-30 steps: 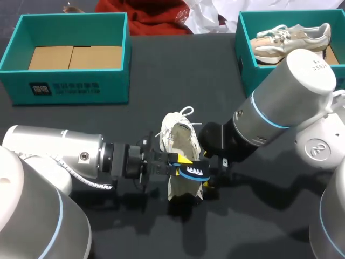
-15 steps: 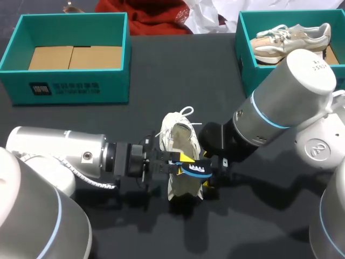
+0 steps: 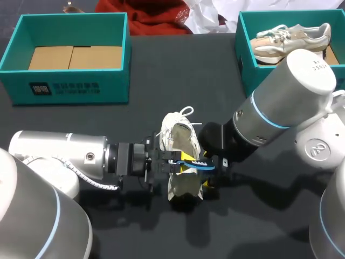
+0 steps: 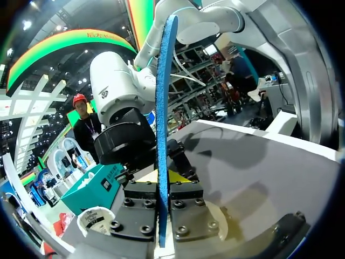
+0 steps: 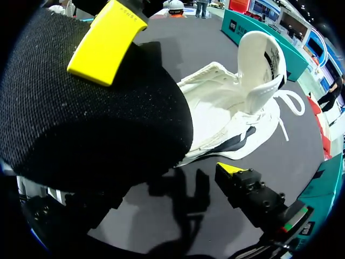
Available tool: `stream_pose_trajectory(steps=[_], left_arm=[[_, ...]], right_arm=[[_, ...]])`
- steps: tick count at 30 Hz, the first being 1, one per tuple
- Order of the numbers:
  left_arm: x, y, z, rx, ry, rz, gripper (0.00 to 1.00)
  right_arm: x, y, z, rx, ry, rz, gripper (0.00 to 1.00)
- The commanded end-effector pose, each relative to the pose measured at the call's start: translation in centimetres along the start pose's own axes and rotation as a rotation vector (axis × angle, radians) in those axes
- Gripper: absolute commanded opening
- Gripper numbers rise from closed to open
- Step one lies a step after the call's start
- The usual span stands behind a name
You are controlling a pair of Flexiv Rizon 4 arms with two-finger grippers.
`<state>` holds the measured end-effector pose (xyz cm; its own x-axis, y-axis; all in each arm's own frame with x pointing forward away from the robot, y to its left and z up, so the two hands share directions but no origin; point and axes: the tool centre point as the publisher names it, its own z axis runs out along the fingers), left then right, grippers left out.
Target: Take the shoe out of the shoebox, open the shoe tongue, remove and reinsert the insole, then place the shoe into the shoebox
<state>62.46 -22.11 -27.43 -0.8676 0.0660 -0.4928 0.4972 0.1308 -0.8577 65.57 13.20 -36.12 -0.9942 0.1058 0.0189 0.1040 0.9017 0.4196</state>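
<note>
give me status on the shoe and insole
Left pincer shut on thin blue insole, held on edge. White lace-up sneaker on the black table, tongue up. Right pincer by its heel, wide open. Nothing seen blocking.

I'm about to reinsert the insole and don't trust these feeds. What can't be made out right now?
Head view: the left gripper and insole cover the middle of the white shoe; the right arm hides part of the right shoebox.
Right wrist view: the insole blocks the shoe's near end.
Left wrist view: the insole is edge-on, faces unseen.
</note>
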Motion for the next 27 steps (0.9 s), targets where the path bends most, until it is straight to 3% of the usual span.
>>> stream_pose_trajectory(steps=[1, 27], left_arm=[[0.2, 0.3, 0.3, -0.004, -0.023, -0.011, 0.0], [0.0, 2.6, -0.1, -0.058, -0.124, -0.025, 0.0]], right_arm=[[0.1, 0.0, 0.2, 0.001, -0.003, 0.0, 1.0], [0.1, 0.0, 0.2, 0.001, -0.003, 0.0, 1.0]])
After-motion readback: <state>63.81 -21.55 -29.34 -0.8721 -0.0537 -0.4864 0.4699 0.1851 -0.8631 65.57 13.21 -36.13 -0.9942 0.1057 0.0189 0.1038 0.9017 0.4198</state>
